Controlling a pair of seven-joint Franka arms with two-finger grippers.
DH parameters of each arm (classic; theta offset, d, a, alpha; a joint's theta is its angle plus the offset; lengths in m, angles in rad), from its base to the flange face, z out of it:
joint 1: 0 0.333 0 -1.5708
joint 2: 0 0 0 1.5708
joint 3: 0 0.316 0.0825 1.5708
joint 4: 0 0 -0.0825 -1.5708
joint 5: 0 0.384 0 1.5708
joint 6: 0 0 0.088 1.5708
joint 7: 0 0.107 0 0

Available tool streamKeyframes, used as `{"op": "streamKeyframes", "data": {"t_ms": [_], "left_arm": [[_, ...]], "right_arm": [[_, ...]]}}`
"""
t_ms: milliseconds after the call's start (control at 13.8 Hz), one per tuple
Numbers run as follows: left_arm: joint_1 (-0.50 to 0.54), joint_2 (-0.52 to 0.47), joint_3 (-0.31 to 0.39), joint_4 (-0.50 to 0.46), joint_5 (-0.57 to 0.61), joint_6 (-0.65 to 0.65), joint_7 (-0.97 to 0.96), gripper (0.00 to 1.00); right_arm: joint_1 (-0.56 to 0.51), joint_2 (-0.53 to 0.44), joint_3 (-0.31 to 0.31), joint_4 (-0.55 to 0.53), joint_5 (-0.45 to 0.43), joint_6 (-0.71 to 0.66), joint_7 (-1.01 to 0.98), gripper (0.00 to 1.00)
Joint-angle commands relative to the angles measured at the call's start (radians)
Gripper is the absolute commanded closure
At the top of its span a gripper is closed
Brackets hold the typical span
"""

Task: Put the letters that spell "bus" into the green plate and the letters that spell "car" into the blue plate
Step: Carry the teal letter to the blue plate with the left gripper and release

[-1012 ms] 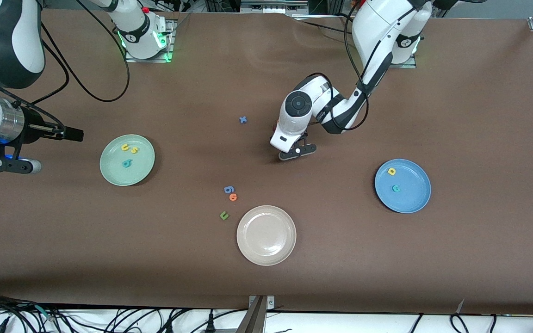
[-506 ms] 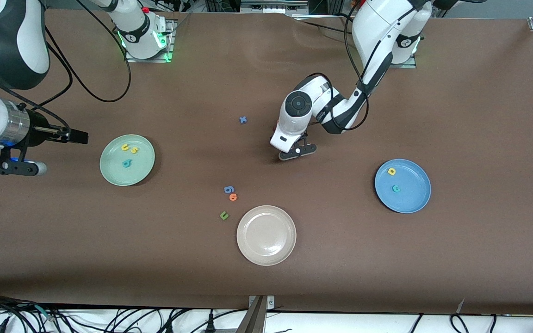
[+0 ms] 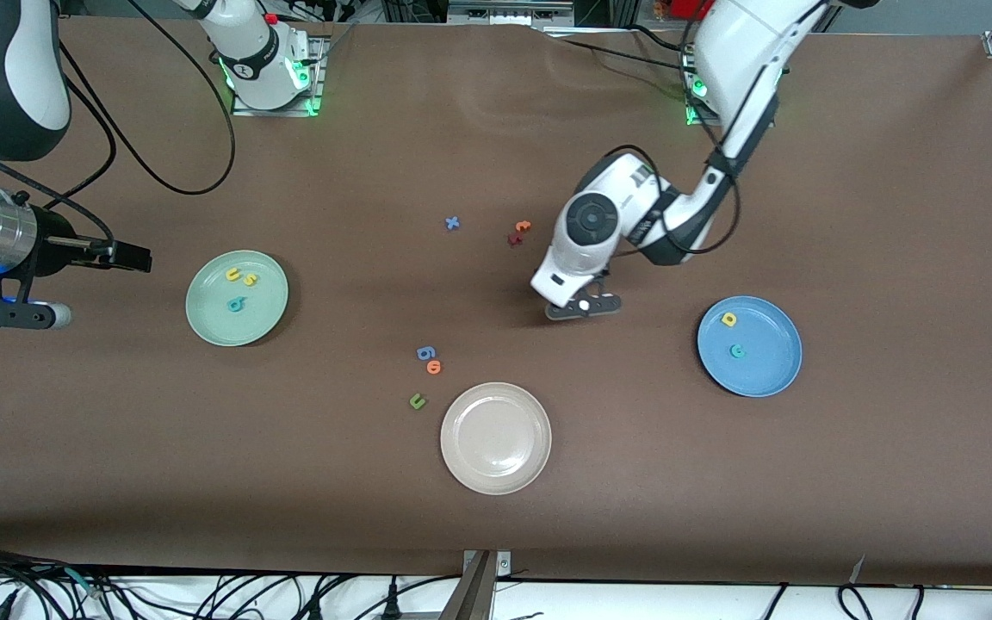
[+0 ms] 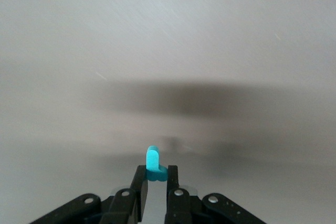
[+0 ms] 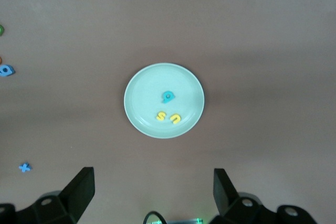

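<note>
My left gripper point(image 3: 583, 306) is shut on the teal "r" point(image 4: 153, 162), whose stem sticks up past the fingertips point(image 4: 139, 174), over bare table between the middle and the blue plate point(image 3: 767, 368). The blue plate holds the yellow "a" point(image 3: 728, 319) and the teal "c" point(image 3: 736, 350). The green plate point(image 3: 212, 320) holds the yellow "u" point(image 3: 233, 275), the yellow "s" point(image 3: 250, 279) and the teal "b" point(image 3: 237, 303). My right gripper point(image 3: 9, 314) hangs open and empty in the air at the right arm's end, looking down on the green plate point(image 5: 140, 94).
A cream-white plate point(image 3: 496, 469) lies nearest the front camera. Beside it are an olive "u" point(image 3: 417, 400), an orange letter point(image 3: 434, 367) and a blue "g" point(image 3: 425, 352). Nearer the bases lie a blue "x" point(image 3: 452, 223), an orange "t" point(image 3: 523, 226) and a dark red letter point(image 3: 514, 238).
The left arm has swung toward the blue plate with the teal "r" in its gripper, uncovering the orange and dark red letters. The right arm has shifted slightly.
</note>
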Motion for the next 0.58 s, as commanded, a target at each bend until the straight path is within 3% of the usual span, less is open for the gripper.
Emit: {"op": "streamKeyframes", "data": {"t_ms": [0, 506], "left_arm": [[0.12, -0.053, -0.008, -0.025, 0.03, -0.038, 0.223, 0.98], [0.353, -0.071, -0.008, -0.019, 0.124, -0.096, 0.579, 0.98]], "right_arm": [[-0.077, -0.073, 0.082, -0.109, -0.016, 0.076, -0.004, 0.0], [-0.083, -0.07, 0.092, -0.101, -0.018, 0.085, -0.003, 0.0]]}}
